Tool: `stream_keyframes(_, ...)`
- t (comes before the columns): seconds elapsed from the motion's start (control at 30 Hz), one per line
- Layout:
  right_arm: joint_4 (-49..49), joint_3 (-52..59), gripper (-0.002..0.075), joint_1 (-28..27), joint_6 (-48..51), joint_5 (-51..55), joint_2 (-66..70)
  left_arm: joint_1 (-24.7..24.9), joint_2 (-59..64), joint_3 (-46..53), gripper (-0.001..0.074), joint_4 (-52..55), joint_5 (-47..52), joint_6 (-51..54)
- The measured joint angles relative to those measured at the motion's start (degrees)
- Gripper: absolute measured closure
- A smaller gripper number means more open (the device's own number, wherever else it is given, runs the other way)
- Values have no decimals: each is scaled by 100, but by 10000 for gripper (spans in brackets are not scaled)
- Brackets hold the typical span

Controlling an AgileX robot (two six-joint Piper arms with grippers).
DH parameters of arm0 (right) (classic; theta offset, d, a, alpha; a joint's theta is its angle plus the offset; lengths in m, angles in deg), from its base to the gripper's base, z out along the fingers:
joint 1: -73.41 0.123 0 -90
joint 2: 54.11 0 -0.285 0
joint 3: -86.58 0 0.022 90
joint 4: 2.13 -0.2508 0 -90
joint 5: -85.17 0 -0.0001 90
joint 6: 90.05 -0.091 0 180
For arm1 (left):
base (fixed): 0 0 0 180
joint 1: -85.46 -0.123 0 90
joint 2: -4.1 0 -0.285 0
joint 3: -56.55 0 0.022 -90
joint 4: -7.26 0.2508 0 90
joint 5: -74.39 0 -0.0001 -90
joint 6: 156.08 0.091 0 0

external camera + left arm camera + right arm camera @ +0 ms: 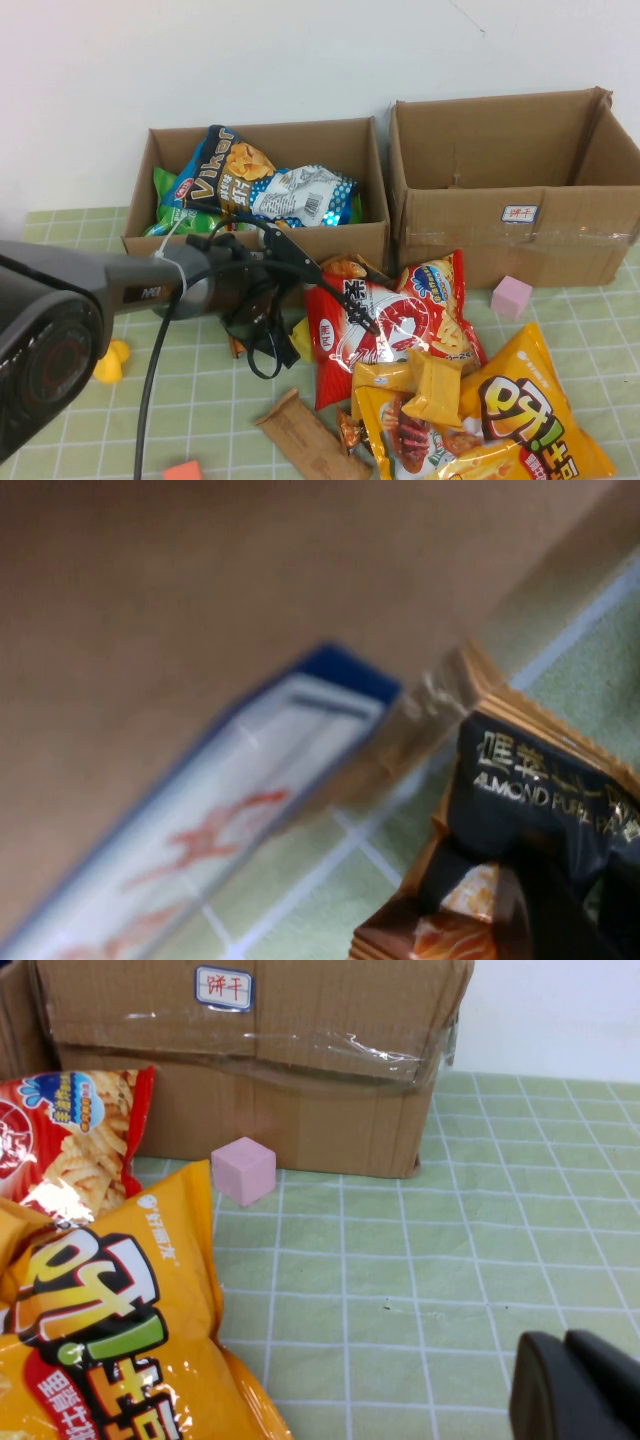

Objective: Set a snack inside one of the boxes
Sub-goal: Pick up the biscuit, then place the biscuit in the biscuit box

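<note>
The snack point(530, 780) is a small dark brown and orange crinkled packet printed "ALMOND PUFF". In the high view it point(347, 267) sits at the tip of my left arm, just in front of the left box point(335, 238) and to the left of the big red bag point(390, 320). My left gripper point(345, 285) is shut on the snack, and its dark fingers point(560, 910) cover the packet's lower part. The right box point(480, 215) stands open and looks empty. My right gripper point(570, 1380) is shut and empty, well above the green mat, and is out of the high view.
The left box holds a blue Viker bag point(225, 170) and other bags. Yellow-orange bags point(530, 410) lie at front right. A pink cube point(511, 297) sits by the right box. A brown bar point(310, 435), a yellow toy point(110, 362) and an orange block point(183, 470) lie in front.
</note>
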Motion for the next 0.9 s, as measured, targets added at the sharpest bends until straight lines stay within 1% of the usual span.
stream_keyframes(0.1, 0, 0, 728, 0, 9, 0, 0, 41, -47, 1, 700, -273, 194, 80)
stream_keyframes(0.27, 0, 0, 728, 0, 13, 0, 0, 229, -281, 29, 708, -883, 873, 565)
stream_keyframes(0.43, 0, 0, 728, 0, 13, 0, 0, 712, -815, 64, 713, -1178, 1406, 998)
stream_keyframes(0.63, 0, 0, 728, 0, 13, 0, 0, 1293, -1759, 64, 715, -1126, 1683, 1281)
stream_keyframes(0.77, 0, 0, 728, 0, 13, 0, 0, 1528, -2444, 64, 715, -936, 1529, 1316)
stream_keyframes(0.83, 0, 0, 728, 0, 13, 0, 0, 1569, -2718, 64, 715, -918, 1210, 1248)
stream_keyframes(0.9, 0, 0, 728, 0, 13, 0, 0, 1569, -2937, 64, 715, -883, 690, 1151)
